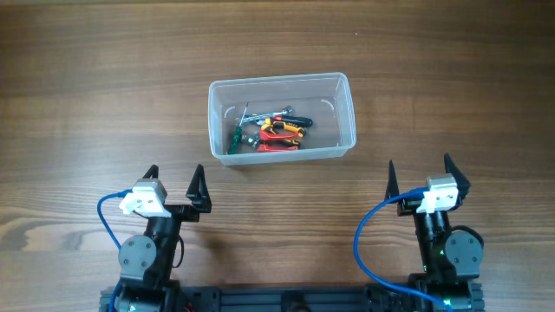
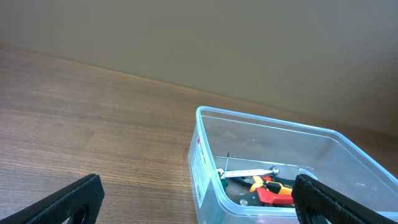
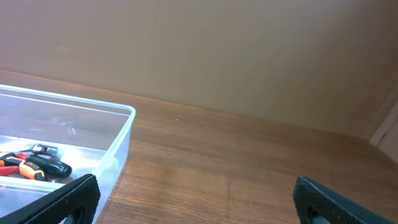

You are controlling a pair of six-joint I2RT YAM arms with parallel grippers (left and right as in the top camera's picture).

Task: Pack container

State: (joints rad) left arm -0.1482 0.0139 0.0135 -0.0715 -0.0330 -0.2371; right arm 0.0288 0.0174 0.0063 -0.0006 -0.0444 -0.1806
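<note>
The clear container [image 1: 340, 95] sits on the wooden table, mid-frame in the overhead view. Inside it lie several hand tools [image 1: 273, 130]: a green-handled screwdriver, red and orange pliers, a metal wrench. My left gripper [image 1: 174, 178] stands open near the table's front, below the container's left end, nothing between its fingers. My right gripper [image 1: 421, 169] is open too, to the right of and nearer than the container. The left wrist view shows the container [image 2: 205, 162] ahead at right with the tools [image 2: 267, 186] in it. The right wrist view shows the container [image 3: 118, 149] at left.
A plain beige wall rises behind the table's far edge [image 2: 124, 73]. The table [image 1: 104, 78] is dark wood grain all round the container. Blue cables [image 1: 106, 221] loop beside each arm base near the front edge.
</note>
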